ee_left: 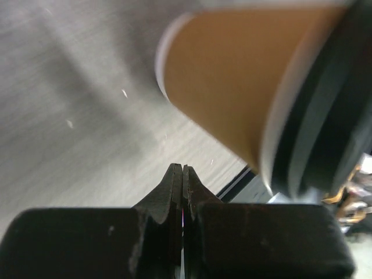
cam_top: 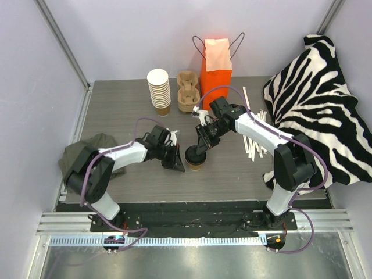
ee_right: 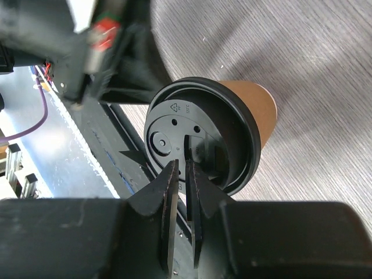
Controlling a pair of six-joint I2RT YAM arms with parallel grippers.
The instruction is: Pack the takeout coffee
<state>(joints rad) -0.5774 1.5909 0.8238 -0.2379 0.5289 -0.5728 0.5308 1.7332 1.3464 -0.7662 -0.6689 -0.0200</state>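
The left gripper (cam_top: 176, 161) lies low over the table (cam_top: 244, 180) with its jaws pressed together and nothing between them. Its tips point right at the takeout coffee (cam_top: 196, 158), which stands upright just beside them, near the middle of the table. In the left wrist view the brown cup wall fills the space just ahead of the closed fingertips, with no contact visible. The right gripper (cam_top: 203, 142) reaches down from the far right onto the black lid. Its jaws are nearly together, with only a thin slit left, straddling a raised ridge near the lid's centre. Whether they actually pinch it cannot be told.
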